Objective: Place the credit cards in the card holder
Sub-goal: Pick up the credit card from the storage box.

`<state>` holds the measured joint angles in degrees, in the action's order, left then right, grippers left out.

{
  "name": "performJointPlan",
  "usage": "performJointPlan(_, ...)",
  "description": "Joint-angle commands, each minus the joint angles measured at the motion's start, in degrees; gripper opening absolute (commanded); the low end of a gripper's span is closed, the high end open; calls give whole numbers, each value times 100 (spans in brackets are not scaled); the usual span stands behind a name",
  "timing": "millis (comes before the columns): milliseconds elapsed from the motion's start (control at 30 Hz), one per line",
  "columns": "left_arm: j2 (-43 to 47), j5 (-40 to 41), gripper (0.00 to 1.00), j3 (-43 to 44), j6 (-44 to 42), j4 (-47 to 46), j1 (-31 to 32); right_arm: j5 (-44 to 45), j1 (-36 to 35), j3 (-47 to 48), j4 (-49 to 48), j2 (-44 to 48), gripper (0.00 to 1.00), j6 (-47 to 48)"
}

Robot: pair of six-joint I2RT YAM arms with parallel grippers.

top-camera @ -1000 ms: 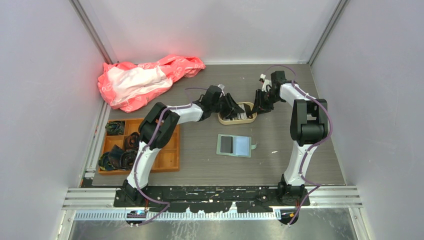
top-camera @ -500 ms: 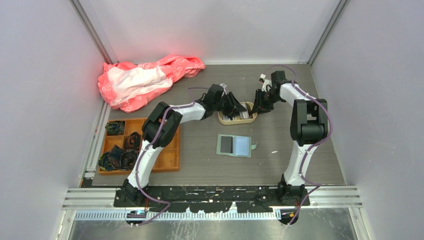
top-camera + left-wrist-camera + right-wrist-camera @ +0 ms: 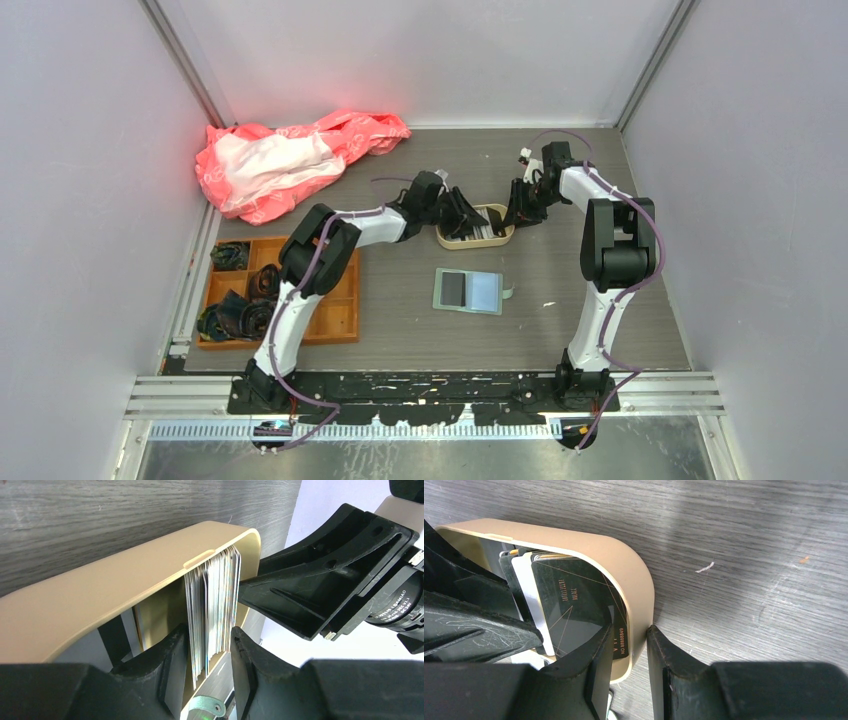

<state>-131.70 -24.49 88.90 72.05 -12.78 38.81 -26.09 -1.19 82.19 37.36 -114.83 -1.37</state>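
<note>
The credit cards (image 3: 212, 610) stand on edge as a stack in the beige tray (image 3: 100, 605), black and pale ones (image 3: 569, 605). My left gripper (image 3: 210, 645) reaches into the tray (image 3: 442, 240) from the left, its jaws pinched on the stack. My right gripper (image 3: 630, 645) is part open astride the tray's right end wall (image 3: 639, 595), one finger inside against a black card, one outside. The card holder (image 3: 468, 291) lies open on the table in front of the tray, untouched. Its strap (image 3: 205, 706) shows below the left fingers.
An orange compartment tray (image 3: 340, 310) with dark items sits at the left. A pink and white cloth (image 3: 290, 160) lies at the back left. Grey walls close in the table on three sides.
The left arm's elbow shifted slightly and came back. Both grippers stay at the beige tray.
</note>
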Motion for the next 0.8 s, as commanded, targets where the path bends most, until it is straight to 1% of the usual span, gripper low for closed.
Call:
performJointPlan(0, 461, -101, 37, -168, 99, -343, -45, -116, -30, 113, -44, 118, 36, 14)
performJointPlan(567, 796, -90, 32, -585, 11, -313, -203, -126, -30, 117, -43, 105, 36, 9)
performJointPlan(767, 851, -88, 29, -667, -1, -281, -265, -116, -30, 113, -36, 105, 36, 22)
